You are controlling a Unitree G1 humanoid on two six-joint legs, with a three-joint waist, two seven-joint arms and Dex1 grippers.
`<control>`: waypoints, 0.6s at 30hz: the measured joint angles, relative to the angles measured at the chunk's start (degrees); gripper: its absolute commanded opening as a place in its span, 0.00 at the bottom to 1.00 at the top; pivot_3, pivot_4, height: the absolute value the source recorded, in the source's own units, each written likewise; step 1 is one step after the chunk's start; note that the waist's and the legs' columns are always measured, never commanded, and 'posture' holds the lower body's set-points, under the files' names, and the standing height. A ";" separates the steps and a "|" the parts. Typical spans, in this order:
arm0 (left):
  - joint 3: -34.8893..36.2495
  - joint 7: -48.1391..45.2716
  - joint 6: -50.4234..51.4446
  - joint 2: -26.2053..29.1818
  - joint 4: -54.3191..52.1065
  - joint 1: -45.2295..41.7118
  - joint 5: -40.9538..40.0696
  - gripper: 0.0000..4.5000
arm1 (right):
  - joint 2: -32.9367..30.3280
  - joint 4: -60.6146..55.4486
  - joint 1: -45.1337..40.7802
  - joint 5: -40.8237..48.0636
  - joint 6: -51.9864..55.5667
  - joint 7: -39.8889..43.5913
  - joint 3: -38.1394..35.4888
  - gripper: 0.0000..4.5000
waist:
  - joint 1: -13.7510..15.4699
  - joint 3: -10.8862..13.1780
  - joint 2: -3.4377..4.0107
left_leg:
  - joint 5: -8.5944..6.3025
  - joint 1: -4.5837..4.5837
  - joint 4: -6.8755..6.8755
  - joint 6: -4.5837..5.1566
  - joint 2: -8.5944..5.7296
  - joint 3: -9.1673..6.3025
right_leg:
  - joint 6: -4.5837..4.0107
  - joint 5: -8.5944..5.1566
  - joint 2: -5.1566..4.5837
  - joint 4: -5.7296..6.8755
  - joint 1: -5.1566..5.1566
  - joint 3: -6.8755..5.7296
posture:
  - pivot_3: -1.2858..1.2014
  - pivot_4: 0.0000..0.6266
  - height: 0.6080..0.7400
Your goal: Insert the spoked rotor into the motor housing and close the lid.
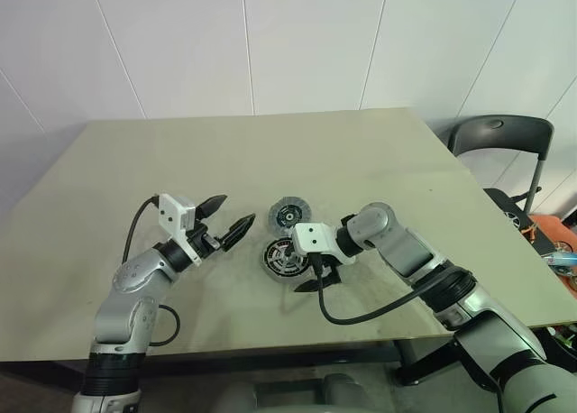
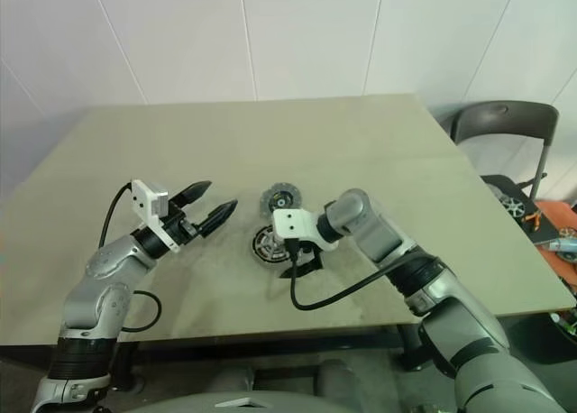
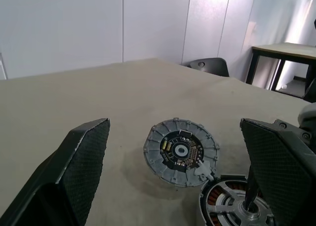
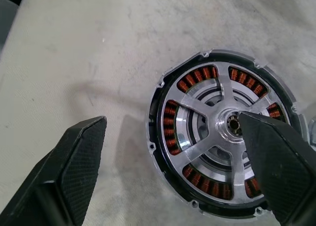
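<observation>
On the beige tabletop the spoked rotor lies flat with its silver spokes and hub facing up and copper windings showing between the spokes inside the dark rim. Just beyond it, close beside and possibly touching at the rims, lies the motor housing, a light-grey round casing with a dark centre, also flat on the tabletop. The right hand hangs directly over the rotor, pointing steeply down, its two black fingers spread wide; one fingertip sits over the hub and the other stands off over bare tabletop, and it grips nothing. The left hand hovers to the left of both parts, aimed toward them and roughly level, its fingers spread wide and empty. A dark chair stands past the tabletop's right edge.
</observation>
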 measured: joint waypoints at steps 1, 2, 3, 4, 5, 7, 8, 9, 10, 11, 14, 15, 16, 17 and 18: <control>-0.14 0.24 0.32 -0.05 -0.42 -0.02 -0.01 1.00 | 0.00 0.10 0.01 -0.27 -0.19 -0.27 0.02 0.87 | 0.00 0.00 0.00 | 0.00 0.00 0.03 0.00 0.00 0.00 | 0.00 0.00 0.00 0.00 0.02 0.00 | 0.52 0.00 1.00; -0.34 0.57 0.76 -0.06 -0.84 -0.10 -0.01 1.00 | 0.00 0.14 0.00 -0.51 -0.33 -0.63 0.02 0.80 | 0.01 0.00 0.00 | 0.00 0.00 0.06 0.00 0.00 0.00 | 0.00 0.00 0.00 0.00 0.03 0.00 | 0.52 0.00 1.00; -0.47 0.83 1.05 -0.08 -1.17 -0.16 -0.02 1.00 | 0.00 0.17 0.00 -0.84 -0.50 -0.92 0.02 0.73 | 0.03 0.00 0.00 | 0.00 -0.01 0.07 0.00 0.00 0.00 | 0.00 0.00 0.00 0.00 0.03 0.00 | 0.52 0.00 1.00; -0.50 1.05 1.25 -0.11 -1.58 -0.18 -0.04 1.00 | 0.06 0.17 0.00 -1.02 -0.56 -1.30 -0.01 0.64 | 0.04 0.00 -0.01 | 0.00 -0.02 0.07 0.00 0.00 -0.01 | 0.00 0.00 -0.01 0.00 0.02 0.00 | 0.52 0.00 1.00; -0.51 1.17 1.54 -0.11 -1.96 -0.22 -0.06 1.00 | 0.11 0.10 -0.03 -1.06 -0.60 -1.40 -0.04 0.58 | 0.06 0.00 0.00 | 0.00 -0.03 0.06 0.00 0.00 -0.01 | 0.01 0.01 -0.01 -0.01 0.01 0.00 | 0.52 0.00 1.00; -0.50 1.46 2.19 -0.08 -2.25 -0.24 -0.07 1.00 | 0.30 -0.04 -0.09 -0.91 -0.61 -0.94 -0.22 0.48 | -0.09 -0.07 -0.08 | 0.00 0.01 -0.02 0.01 0.02 -0.02 | 0.01 0.01 0.01 -0.04 0.02 0.00 | 0.52 0.00 1.00; -0.57 1.59 2.36 -0.11 -2.41 -0.29 -0.08 1.00 | 0.54 0.05 -0.08 -0.94 -0.62 -1.14 -0.22 0.48 | -0.28 -0.07 -0.08 | 0.00 0.02 -0.02 0.00 0.04 -0.01 | 0.01 0.02 0.03 -0.03 0.01 0.00 | 0.52 0.00 1.00; -0.60 1.71 2.51 -0.11 -2.63 -0.35 -0.09 1.00 | 0.75 0.13 -0.05 -0.98 -0.62 -1.36 -0.22 0.48 | -0.35 -0.07 -0.08 | 0.00 0.05 -0.02 0.00 0.04 -0.01 | -0.01 0.02 0.04 -0.02 0.01 0.01 | 0.52 0.00 1.00; -0.59 1.81 2.63 -0.09 -2.85 -0.35 -0.10 1.00 | 0.83 0.19 -0.02 -1.02 -0.61 -1.50 -0.20 0.48 | -0.33 -0.07 -0.07 | 0.00 0.09 -0.03 0.00 0.04 -0.02 | -0.01 0.02 0.05 -0.02 0.04 0.01 | 0.52 0.00 1.00; -0.56 1.88 2.87 -0.05 -2.93 -0.35 -0.11 1.00 | 0.85 0.26 -0.01 -1.06 -0.61 -1.55 -0.21 0.48 | -0.31 -0.08 -0.08 | 0.00 0.13 -0.03 0.00 0.05 -0.02 | -0.02 0.02 0.06 -0.01 0.06 0.01 | 0.52 0.00 1.00; -0.53 1.97 3.34 0.00 -2.93 -0.34 -0.12 1.00 | 1.31 0.35 0.14 -1.36 -0.58 -1.87 -0.29 0.48 | -0.40 -0.08 -0.08 | 0.00 0.22 -0.04 0.00 0.06 -0.02 | -0.03 0.01 0.08 -0.01 0.10 0.01 | 0.52 0.00 1.00; -0.52 1.99 3.39 0.02 -2.93 -0.34 -0.12 1.00 | 1.50 0.35 0.22 -1.46 -0.58 -2.05 -0.32 0.48 | -0.45 -0.08 -0.09 | 0.00 0.29 -0.06 0.00 0.07 -0.01 | -0.03 0.02 0.09 -0.01 0.13 0.01 | 0.52 0.00 1.00; -0.50 1.99 3.45 0.05 -2.93 -0.33 -0.12 1.00 | 1.87 0.48 0.33 -1.59 -0.57 -2.30 -0.38 0.48 | -0.51 -0.09 -0.11 | 0.00 0.41 -0.11 0.00 0.07 0.00 | -0.04 0.01 0.08 -0.01 0.18 0.02 | 0.52 0.00 1.00; -0.50 1.98 3.46 0.06 -2.93 -0.32 -0.12 1.00 | 2.24 0.68 0.40 -1.64 -0.56 -2.57 -0.42 0.48 | -0.61 -0.09 -0.11 | 0.00 0.56 -0.16 -0.01 0.09 0.01 | -0.05 0.01 0.08 -0.01 0.25 0.02 | 0.52 0.00 1.00; -0.50 1.97 3.46 0.06 -2.93 -0.31 -0.12 1.00 | 2.62 0.91 0.44 -1.65 -0.53 -2.86 -0.43 0.48 | -0.75 -0.08 -0.12 | -0.01 0.68 -0.20 -0.01 0.12 0.03 | -0.06 0.00 0.09 -0.01 0.31 0.02 | 0.52 0.00 1.00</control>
